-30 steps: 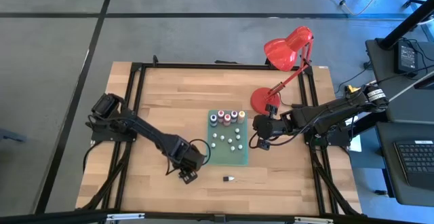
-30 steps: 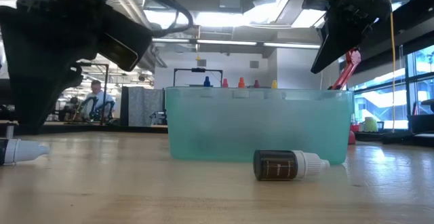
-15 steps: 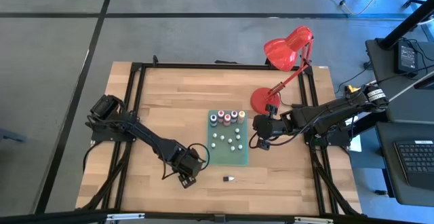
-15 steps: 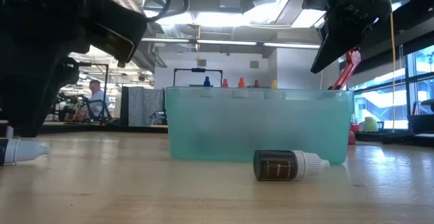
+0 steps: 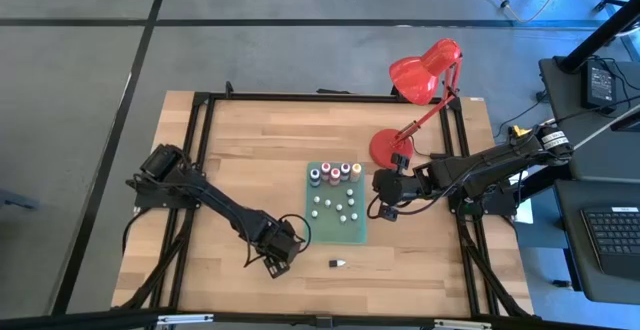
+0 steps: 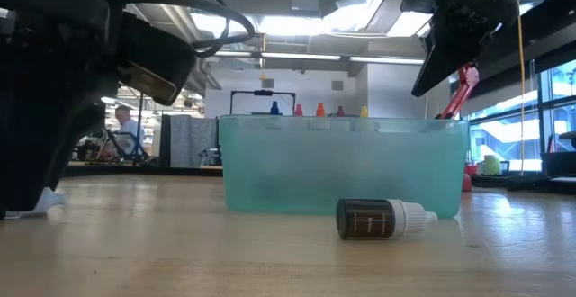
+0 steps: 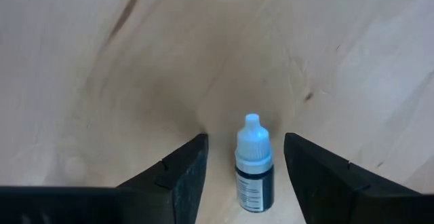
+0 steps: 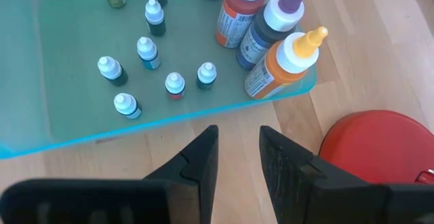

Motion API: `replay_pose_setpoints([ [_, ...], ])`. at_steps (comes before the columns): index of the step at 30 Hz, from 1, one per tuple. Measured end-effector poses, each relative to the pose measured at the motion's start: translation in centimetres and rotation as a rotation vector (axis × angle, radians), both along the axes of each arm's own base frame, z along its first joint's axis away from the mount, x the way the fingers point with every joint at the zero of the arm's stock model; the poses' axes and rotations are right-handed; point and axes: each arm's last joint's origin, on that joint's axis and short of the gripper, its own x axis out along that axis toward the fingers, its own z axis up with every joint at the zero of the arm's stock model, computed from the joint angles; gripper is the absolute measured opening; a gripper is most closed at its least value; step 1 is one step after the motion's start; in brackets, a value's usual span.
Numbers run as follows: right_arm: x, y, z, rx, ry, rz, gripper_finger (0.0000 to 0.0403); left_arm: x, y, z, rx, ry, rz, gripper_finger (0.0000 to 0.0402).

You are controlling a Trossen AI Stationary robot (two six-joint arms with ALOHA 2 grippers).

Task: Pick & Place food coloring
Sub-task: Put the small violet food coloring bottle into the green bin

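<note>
A tiny dark bottle (image 7: 254, 173) with a pale cap lies on its side on the wood. My left gripper (image 7: 245, 142) is open, low over the table, with one finger on either side of the bottle and a gap showing at both. In the high view this gripper (image 5: 277, 261) is left of a second dark bottle (image 5: 338, 264), which also lies on its side (image 6: 382, 218). The green tray (image 5: 352, 232) carries several upright bottles (image 5: 335, 174) and small pale-capped ones (image 8: 146, 51). My right gripper (image 5: 378, 208) waits open at the tray's right edge.
The red desk lamp's base (image 5: 387, 147) stands just beyond my right gripper and shows in its wrist view (image 8: 380, 149). A black frame (image 5: 200, 110) runs round the tabletop. Bare wood lies between the tray and the near edge. A person sits in the room behind (image 6: 121, 121).
My left gripper has moved down and a little toward the near edge, settling around the bottle lying there. In the low view it now hides all of that bottle but the cap tip. The right arm and the other bottles have stayed put.
</note>
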Motion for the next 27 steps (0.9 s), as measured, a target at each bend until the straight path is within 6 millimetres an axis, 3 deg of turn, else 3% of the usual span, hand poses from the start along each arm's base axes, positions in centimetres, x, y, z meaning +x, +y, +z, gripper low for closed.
replay_pose_setpoints([
  [5,0.0,0.0,0.0,-0.008,-0.003,-0.005,0.011,-0.1,0.1,0.0,0.02,0.006,0.001,0.016],
  [15,0.0,0.0,0.0,-0.009,-0.002,-0.004,0.011,-0.3,-0.1,0.4,0.082,-0.013,-0.048,0.0046],
  [20,0.0,0.0,0.0,-0.01,-0.001,-0.002,0.011,-0.6,-0.5,2.2,0.205,-0.121,-0.074,0.0046],
  [27,0.0,0.0,0.0,-0.007,-0.003,-0.006,0.011,-1.9,-2.2,5.4,0.556,-0.505,-0.014,0.0053],
])
